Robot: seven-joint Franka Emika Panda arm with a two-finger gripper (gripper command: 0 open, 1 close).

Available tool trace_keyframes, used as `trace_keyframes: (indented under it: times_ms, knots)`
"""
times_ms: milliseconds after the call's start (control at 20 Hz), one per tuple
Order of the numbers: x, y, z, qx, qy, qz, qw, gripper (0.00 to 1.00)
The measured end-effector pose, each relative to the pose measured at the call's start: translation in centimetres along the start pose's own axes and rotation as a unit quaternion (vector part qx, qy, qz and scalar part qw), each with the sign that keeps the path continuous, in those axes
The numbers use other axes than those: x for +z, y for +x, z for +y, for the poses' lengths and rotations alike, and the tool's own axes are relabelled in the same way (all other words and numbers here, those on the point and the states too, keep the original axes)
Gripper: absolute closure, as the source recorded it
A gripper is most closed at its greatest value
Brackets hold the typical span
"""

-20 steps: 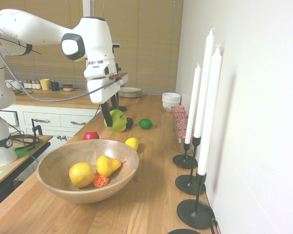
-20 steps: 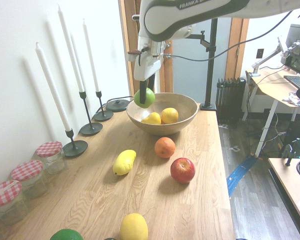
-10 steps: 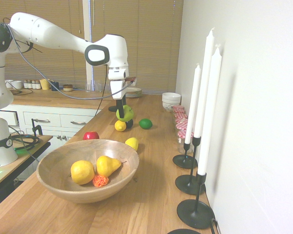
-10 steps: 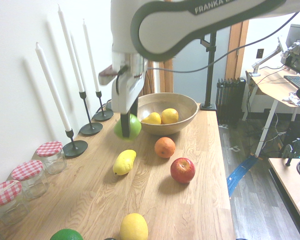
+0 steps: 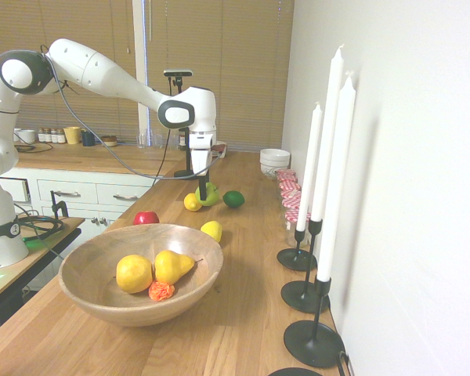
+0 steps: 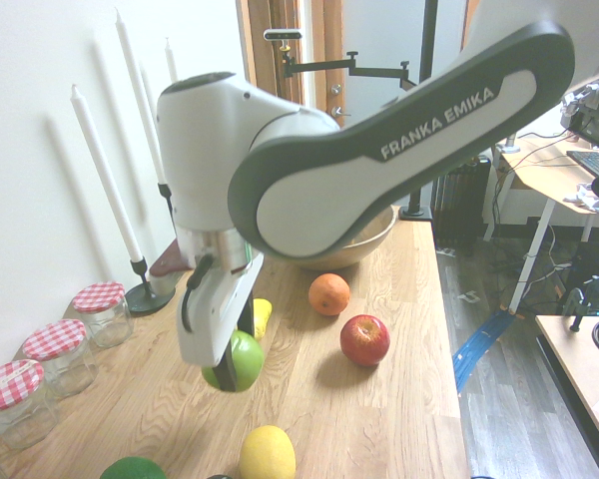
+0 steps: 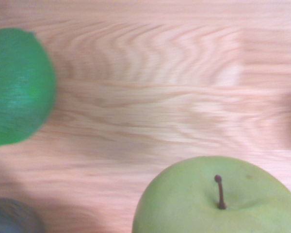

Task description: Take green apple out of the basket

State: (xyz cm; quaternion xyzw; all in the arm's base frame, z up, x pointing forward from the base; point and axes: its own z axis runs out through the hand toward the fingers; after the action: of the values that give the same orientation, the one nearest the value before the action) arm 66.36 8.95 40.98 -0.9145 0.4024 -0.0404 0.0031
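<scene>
Surface: long wooden counter against a white wall, blinds at the far end.
Claw: gripper pointing down, clamped on the green apple, held above the counter.
Apple's place: outside the basket, well beyond it, near a lime and a lemon.
First exterior view only: two yellow fruits inside the basket.
Second exterior view only: arm hides most of the basket; red apple and orange lie on the counter.
Wrist view only: apple's stem facing the camera, lime beside it.
</scene>
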Motion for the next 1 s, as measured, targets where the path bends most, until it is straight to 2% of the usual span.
trace_keyframes:
  times_ms: [250, 700, 750, 1000]
  knots:
    - [2.4, 0.1, -0.9, 0.018, -0.006, -0.003, 1.0, 1.0]
    - [3.4, 1.8, 0.1, 0.037, -0.012, -0.005, 0.999, 1.0]
    - [3.7, 2.0, 0.2, 0.039, -0.013, -0.006, 0.999, 0.0]
    - [4.3, 2.3, 0.3, 0.044, -0.011, -0.009, 0.999, 0.0]
